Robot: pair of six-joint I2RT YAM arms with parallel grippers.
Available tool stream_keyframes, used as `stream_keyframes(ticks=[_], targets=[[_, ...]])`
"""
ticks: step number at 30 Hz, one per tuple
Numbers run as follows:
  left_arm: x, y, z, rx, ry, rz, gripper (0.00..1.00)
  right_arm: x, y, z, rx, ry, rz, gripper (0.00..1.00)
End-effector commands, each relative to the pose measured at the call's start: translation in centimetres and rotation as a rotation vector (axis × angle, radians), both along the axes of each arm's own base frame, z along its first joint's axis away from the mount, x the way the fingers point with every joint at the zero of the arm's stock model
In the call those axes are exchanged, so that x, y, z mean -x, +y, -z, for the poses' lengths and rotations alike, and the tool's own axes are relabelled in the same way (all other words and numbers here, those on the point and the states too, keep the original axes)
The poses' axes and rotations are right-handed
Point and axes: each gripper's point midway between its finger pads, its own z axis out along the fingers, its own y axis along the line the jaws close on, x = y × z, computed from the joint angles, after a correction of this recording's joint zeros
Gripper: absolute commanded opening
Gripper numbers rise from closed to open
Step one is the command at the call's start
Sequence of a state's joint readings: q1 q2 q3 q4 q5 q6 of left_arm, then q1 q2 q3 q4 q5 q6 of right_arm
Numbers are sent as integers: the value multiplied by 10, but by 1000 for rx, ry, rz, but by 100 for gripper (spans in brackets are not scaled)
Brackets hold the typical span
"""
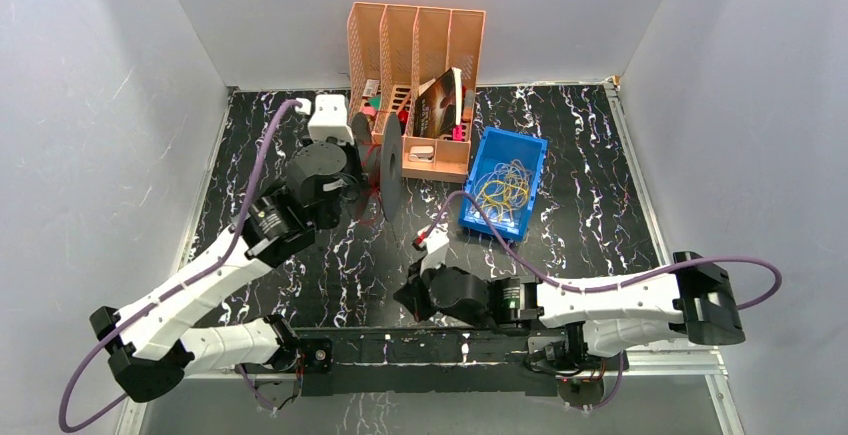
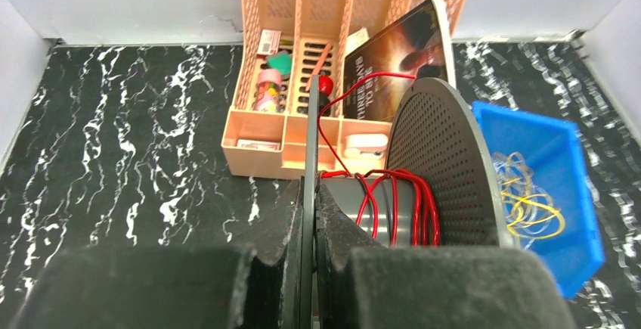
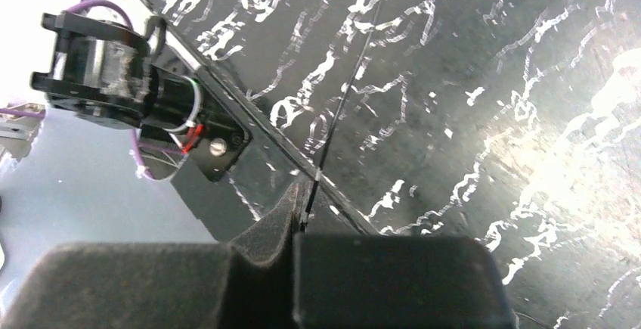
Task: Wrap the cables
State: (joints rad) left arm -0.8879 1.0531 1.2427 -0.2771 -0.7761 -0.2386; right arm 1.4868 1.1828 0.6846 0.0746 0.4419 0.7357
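Right fingers [image 3: 393,283] above white-veined black table [image 3: 491,79], grey walls [image 1: 90,105]

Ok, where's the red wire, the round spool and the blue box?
red cable [image 2: 425,212], left wrist view, on the loops wound round the spool's core.
spool [image 2: 446,162], left wrist view, on its perforated right disc.
blue bin [image 1: 515,135], top external view, on its far rim.

White arm links [image 1: 190,297], black joints [image 1: 712,307], purple cords [image 1: 262,160]
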Motion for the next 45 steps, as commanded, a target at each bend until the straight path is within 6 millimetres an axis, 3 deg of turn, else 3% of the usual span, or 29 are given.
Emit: stream_keyframes(ticks=[1, 4, 8, 10, 12, 18, 20, 26, 34, 39, 45], targets=[[-10, 14, -10, 2, -69, -116, 0, 12, 7, -31, 69, -104, 2, 0], [-11, 14, 13, -41, -36, -123, 0, 23, 14, -58, 87, -141, -26, 0], [-7, 12, 38, -55, 5, -99, 0, 22, 10, -87, 106, -189, -38, 0], [-4, 9, 62, -81, 60, -74, 0, 18, 8, -121, 81, -238, -47, 0], [5, 0, 95, -104, 144, -3, 0, -2, -6, -162, 106, -319, -10, 0], [19, -10, 136, -217, 277, 115, 0, -59, -16, -203, 152, -335, -27, 0], [25, -16, 152, -267, 333, 169, 0, -92, -25, -205, 197, -341, -9, 0], [33, -22, 166, -325, 377, 240, 0, -129, -36, -197, 271, -338, 16, 0], [51, -30, 174, -385, 412, 372, 0, -182, -68, -179, 359, -326, 128, 0], [62, -34, 174, -426, 413, 460, 0, -208, -85, -160, 378, -294, 180, 2], [75, -33, 166, -420, 414, 530, 0, -221, -108, -127, 408, -237, 241, 4]])
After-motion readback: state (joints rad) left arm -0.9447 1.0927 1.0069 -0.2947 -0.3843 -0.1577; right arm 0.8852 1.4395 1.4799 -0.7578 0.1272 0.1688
